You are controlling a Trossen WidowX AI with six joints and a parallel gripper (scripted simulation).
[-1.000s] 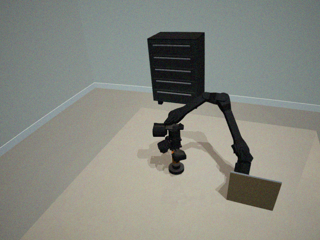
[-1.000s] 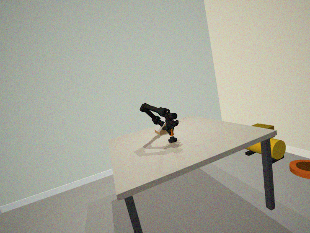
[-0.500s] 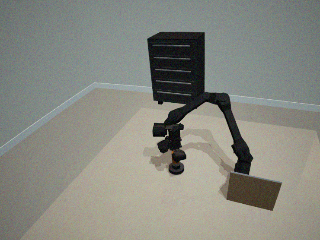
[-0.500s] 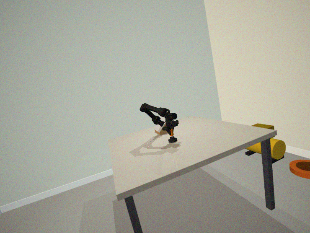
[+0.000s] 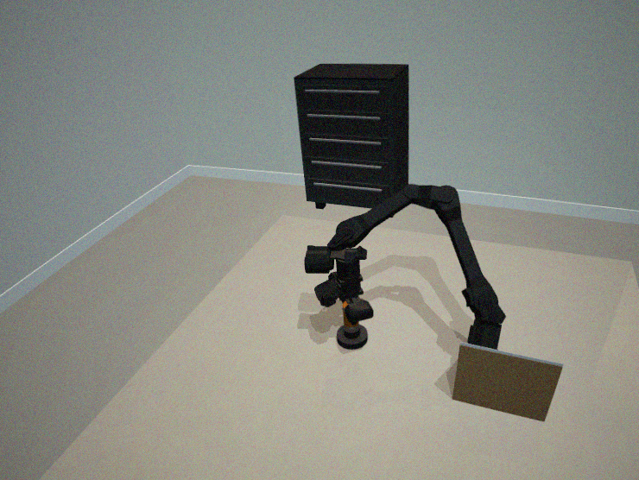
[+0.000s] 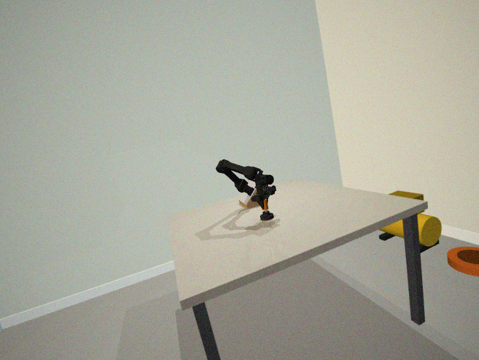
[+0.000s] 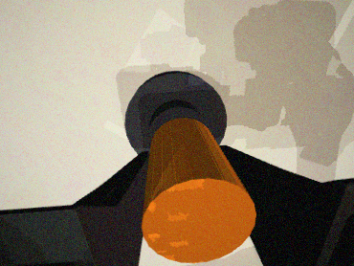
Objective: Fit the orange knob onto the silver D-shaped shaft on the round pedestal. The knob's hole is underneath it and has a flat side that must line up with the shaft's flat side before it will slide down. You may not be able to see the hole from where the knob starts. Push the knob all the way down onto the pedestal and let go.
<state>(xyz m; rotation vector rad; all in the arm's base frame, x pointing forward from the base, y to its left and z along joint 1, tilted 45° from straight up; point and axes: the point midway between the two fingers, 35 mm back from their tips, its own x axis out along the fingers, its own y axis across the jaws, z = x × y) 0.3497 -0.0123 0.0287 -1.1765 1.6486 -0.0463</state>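
The pincer [image 5: 350,306] [image 6: 264,201] [image 7: 184,155] is pinching the orange knob [image 5: 351,323] [image 6: 265,204] [image 7: 198,222] between its two dark fingers. From the wrist, the knob's round top faces the lens and its shaded side narrows away upward toward the pedestal; one finger covers part of it from the top.

The knob stands upright over the middle of the round pedestal [image 5: 343,340] [image 6: 267,217] [image 7: 206,96], whose near part is hidden by knob and fingers in the wrist view. The silver shaft cannot be made out, the hole is out of sight underneath, and whether the flat sides match or the knob is fully down, I cannot tell.

The pedestal sits on the pale surface [image 5: 258,387] [image 6: 329,220] [image 7: 48,72], among shadows. The black arm [image 5: 459,247] [image 6: 235,166] bends back to a spot behind a tilted board [image 5: 506,382], which hides its foot from the top.

Beyond, the arm overlaps a dark drawer cabinet [image 5: 343,139]. A yellow cylinder [image 6: 430,230] is partly behind a table leg [image 6: 414,270], and an orange ring [image 6: 460,267] is cut off by the frame edge.
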